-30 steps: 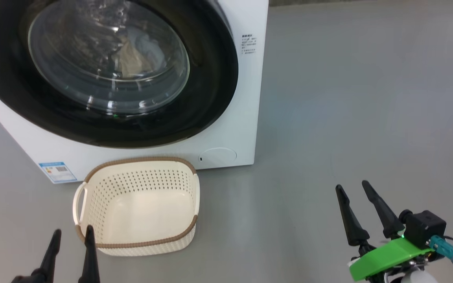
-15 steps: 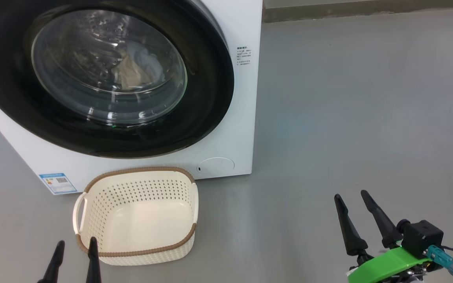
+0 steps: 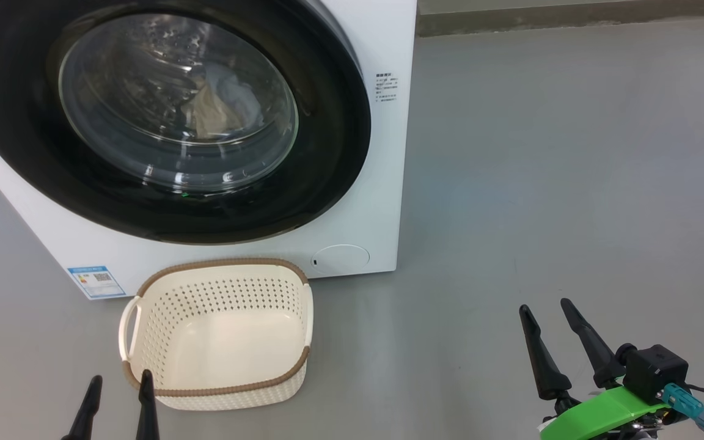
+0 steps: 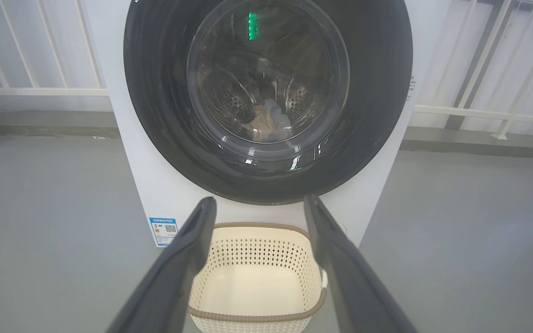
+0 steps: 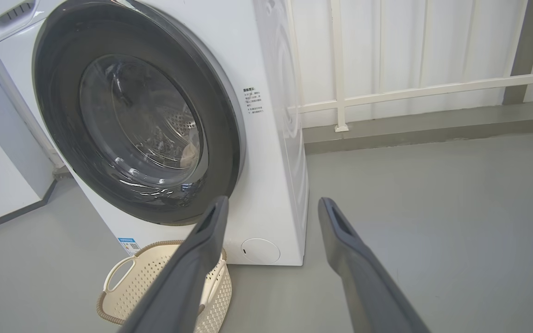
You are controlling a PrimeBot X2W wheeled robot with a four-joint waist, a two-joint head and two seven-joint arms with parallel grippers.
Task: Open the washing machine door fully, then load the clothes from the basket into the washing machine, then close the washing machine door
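The washing machine (image 3: 352, 201) (image 5: 271, 194) stands at the upper left of the head view with the washing machine door (image 3: 327, 122) (image 4: 377, 92) (image 5: 220, 138) shut against its front. Through the glass I see the clothes (image 3: 217, 107) (image 4: 266, 122) lying in the drum, a cream-beige piece and a pale one. The basket (image 3: 217, 391) (image 4: 257, 317) (image 5: 118, 310) sits empty on the floor in front of the machine. My left gripper (image 3: 118, 384) (image 4: 257, 203) hangs open at the basket's near left corner. My right gripper (image 3: 544, 308) (image 5: 271, 203) stands open over bare floor to the right, holding nothing.
Grey floor (image 3: 572, 183) stretches to the right of the machine. A white railing (image 5: 410, 90) and wall run behind it. A blue label sticker (image 3: 95, 281) marks the machine's lower left corner.
The head view has shifted slightly, so the machine and basket sit a little lower and to the right. Both grippers stay open, low in the view.
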